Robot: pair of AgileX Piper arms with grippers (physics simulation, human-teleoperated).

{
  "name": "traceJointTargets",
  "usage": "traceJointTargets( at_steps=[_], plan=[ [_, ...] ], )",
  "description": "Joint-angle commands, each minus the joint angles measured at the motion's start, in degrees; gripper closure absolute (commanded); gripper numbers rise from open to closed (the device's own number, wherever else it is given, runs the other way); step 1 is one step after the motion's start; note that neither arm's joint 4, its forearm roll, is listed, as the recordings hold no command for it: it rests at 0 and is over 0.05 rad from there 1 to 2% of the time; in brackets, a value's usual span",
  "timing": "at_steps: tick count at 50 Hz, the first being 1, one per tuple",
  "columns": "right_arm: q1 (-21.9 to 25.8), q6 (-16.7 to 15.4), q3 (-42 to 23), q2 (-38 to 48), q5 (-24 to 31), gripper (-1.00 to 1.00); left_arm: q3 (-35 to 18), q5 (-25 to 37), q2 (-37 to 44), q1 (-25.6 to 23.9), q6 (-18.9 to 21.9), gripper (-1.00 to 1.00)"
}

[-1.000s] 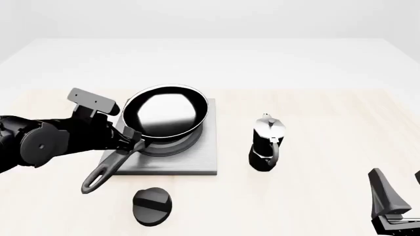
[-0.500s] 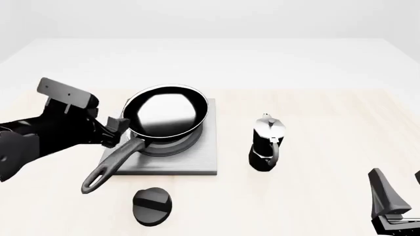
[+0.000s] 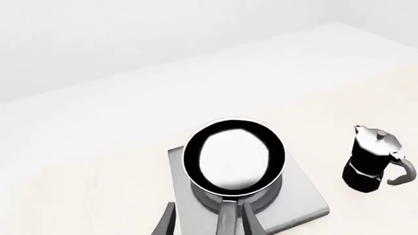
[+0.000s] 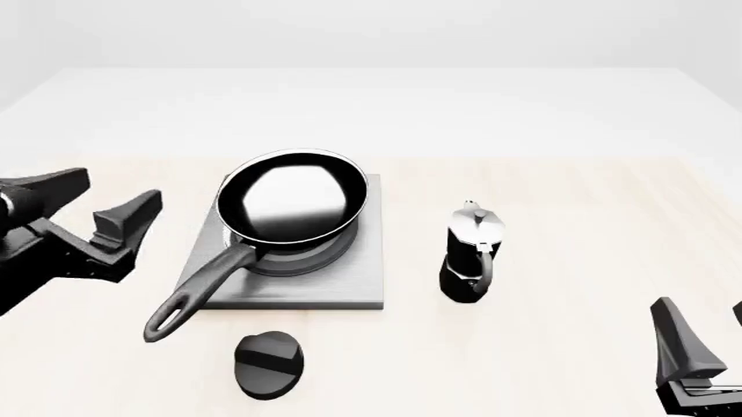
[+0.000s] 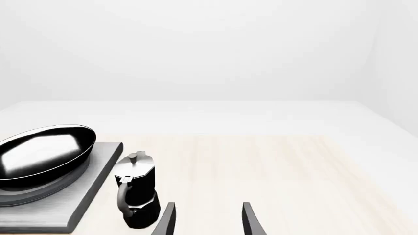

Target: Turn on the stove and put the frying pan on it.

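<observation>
The frying pan (image 4: 290, 198) is glossy black and sits on the silver rings of the grey stove (image 4: 347, 282). Its long handle (image 4: 203, 287) points off the slab's near left corner. In the left wrist view the frying pan (image 3: 234, 157) rests on the stove (image 3: 304, 203). The stove's black oval knob (image 4: 269, 365) lies on the table in front of the slab. My left gripper (image 4: 122, 184) is open and empty, well left of the handle. Its fingers (image 3: 163, 223) frame the handle in the wrist view. My right gripper (image 4: 701, 306) is open and empty at the near right corner, shown as right gripper (image 5: 207, 218) in its wrist view.
A black-and-silver moka pot (image 4: 472, 254) stands upright just right of the stove, also visible as the moka pot (image 5: 137, 196) and moka pot (image 3: 373, 159). The wooden tabletop (image 4: 579, 200) extends right of it.
My left gripper has let go of the pan handle and drawn back to the left, opening. The pan stays on the stove. The right arm has not moved.
</observation>
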Motion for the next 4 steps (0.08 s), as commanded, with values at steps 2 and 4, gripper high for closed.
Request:
traceJointTargets(
  at_steps=[2,4],
  plan=[
    [0.0,0.0,0.0,0.0,0.0,-1.0,8.2,-3.6,-20.9,4.6,1.4,-1.0],
    [0.0,0.0,0.0,0.0,0.0,-1.0,10.3,-4.2,-23.8,5.3,3.7,-1.0]
  ],
)
